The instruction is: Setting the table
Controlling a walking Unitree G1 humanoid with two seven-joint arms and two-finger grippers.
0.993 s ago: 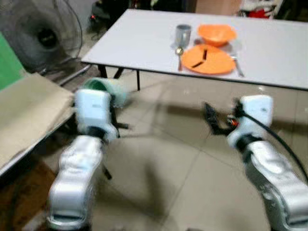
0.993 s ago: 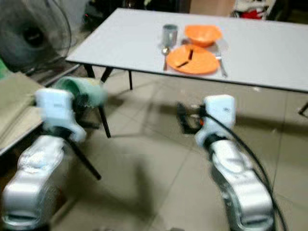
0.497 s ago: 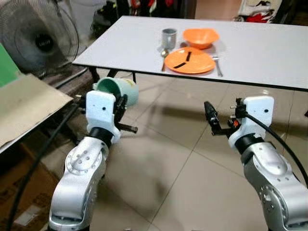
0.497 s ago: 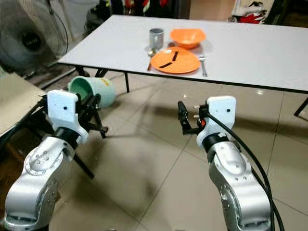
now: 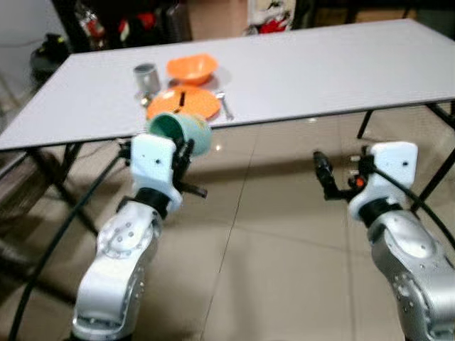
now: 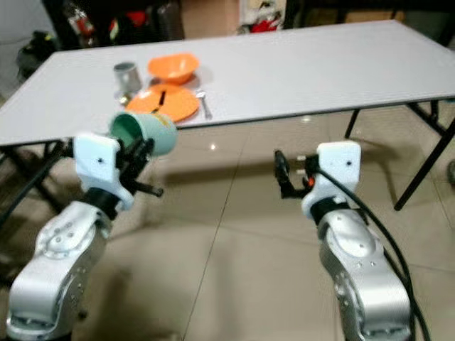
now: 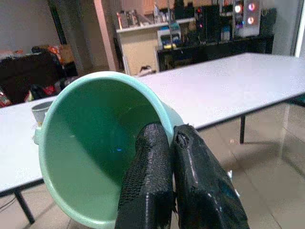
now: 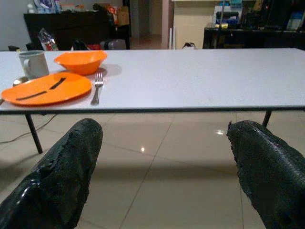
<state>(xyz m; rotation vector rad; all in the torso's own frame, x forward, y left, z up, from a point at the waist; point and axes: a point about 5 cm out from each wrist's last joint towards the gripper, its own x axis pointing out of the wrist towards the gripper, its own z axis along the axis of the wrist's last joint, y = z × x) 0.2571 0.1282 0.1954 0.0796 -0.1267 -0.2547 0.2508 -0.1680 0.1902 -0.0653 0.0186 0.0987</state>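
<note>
Cup [image 5: 183, 132] in pale mint green, held tipped on its side by the left gripper [image 7: 172, 143], in the air just short of the near edge of the white table [image 5: 298, 67]. Its long axis runs roughly level, with the open mouth turned toward the robot's left and slightly back toward the camera, and the base pointing toward the table. The left wrist view looks straight into the darker green interior, where the two black fingers [image 7: 147, 176] press together on the rim, one inside the wall and one outside; the head views show the cup's smooth outer wall as well as its open mouth.

On the table beyond sit an orange plate [image 5: 183, 104] with two dark strips on it, an orange bowl [image 5: 192, 67] behind it, a grey mug [image 5: 146, 74] to the plate's left, and a fork [image 8: 96, 90] just beside the plate's right edge.

The right gripper [image 8: 164, 176] hangs over the tiled floor [image 5: 284, 234], well apart from the table, its fingers spread wide with nothing between them. The right wrist view shows the place setting from table height.
</note>
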